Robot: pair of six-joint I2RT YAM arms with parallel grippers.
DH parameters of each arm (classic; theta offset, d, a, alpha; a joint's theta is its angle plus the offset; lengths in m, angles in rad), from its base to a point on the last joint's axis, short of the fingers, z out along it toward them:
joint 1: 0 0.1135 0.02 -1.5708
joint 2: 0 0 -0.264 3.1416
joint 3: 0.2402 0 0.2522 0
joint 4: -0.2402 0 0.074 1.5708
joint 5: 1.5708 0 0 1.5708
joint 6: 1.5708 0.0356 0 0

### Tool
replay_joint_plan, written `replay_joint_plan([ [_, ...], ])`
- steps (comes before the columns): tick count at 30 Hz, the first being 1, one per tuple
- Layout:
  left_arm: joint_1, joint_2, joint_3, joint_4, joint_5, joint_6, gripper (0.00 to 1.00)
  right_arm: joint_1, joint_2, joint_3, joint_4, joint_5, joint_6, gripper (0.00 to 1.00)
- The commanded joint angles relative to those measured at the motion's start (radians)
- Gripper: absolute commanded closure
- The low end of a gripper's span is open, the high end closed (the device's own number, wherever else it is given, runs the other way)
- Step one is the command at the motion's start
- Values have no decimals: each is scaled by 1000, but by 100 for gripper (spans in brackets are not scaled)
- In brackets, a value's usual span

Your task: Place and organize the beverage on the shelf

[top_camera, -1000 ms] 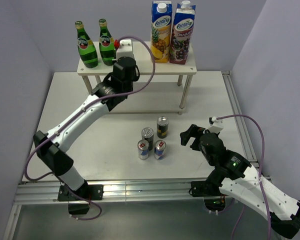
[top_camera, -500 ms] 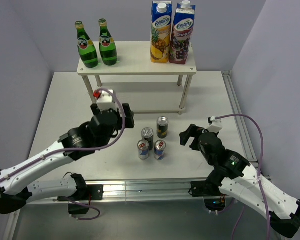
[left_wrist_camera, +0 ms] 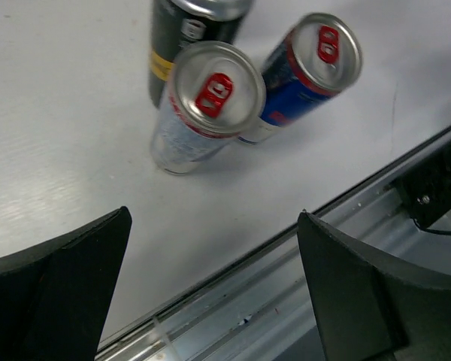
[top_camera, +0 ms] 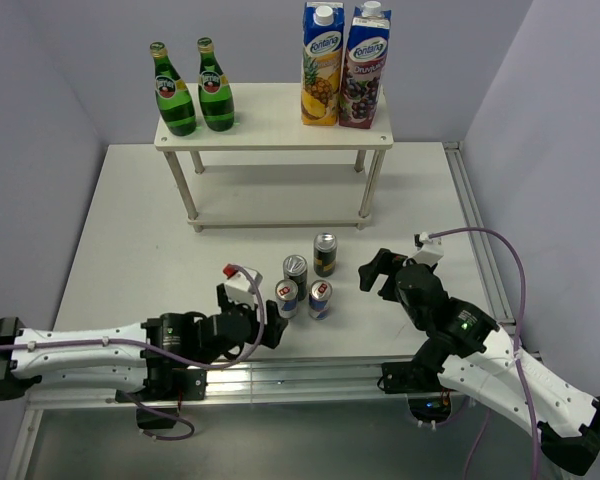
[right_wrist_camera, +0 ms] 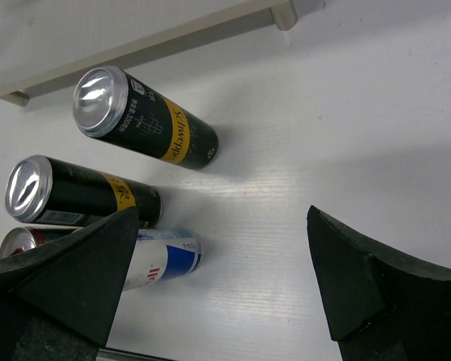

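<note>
— What surrounds you?

— You have a white rectangular table (top_camera: pixel 140 220) filling the middle of the top view. Pale lilac walls (top_camera: pixel 40 80) close it in on the left, top and right of the frame, and a metal rail (top_camera: pixel 310 372) runs along its lower edge.

— And the rack?

— Your cream two-tier shelf on thin white legs (top_camera: pixel 280 125) stands at upper centre. On its top board, two tall juice cartons (top_camera: pixel 322 70) sit at the right end and two green glass bottles with red labels (top_camera: pixel 173 95) at the left end, each pair side by side.

— The cans?

— Two dark slim cans (top_camera: pixel 325 254) and two small blue-silver cans (top_camera: pixel 286 298) stand clustered on the table below the shelf. Your left gripper (left_wrist_camera: pixel 214 218) hangs just to their lower left, fingers spread and holding nothing. Your right gripper (right_wrist_camera: pixel 222 214) sits to their right, likewise spread and unloaded.
</note>
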Motion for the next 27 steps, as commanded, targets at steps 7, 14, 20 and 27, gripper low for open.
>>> replay_joint_plan([
  [7, -126, 212, -78, 432, -122, -2, 1, 8, -7, 2, 21, 26, 7, 0],
  [14, -124, 410, -16, 477, -344, 15, 1, 8, -1, 3, 18, 23, 6, 0],
  [20, -92, 518, -6, 553, -369, 38, 1, 8, -5, 3, 21, 23, 6, 0],
  [27, -19, 581, -62, 697, -335, 69, 1, 8, 5, 5, 24, 23, 4, 0],
])
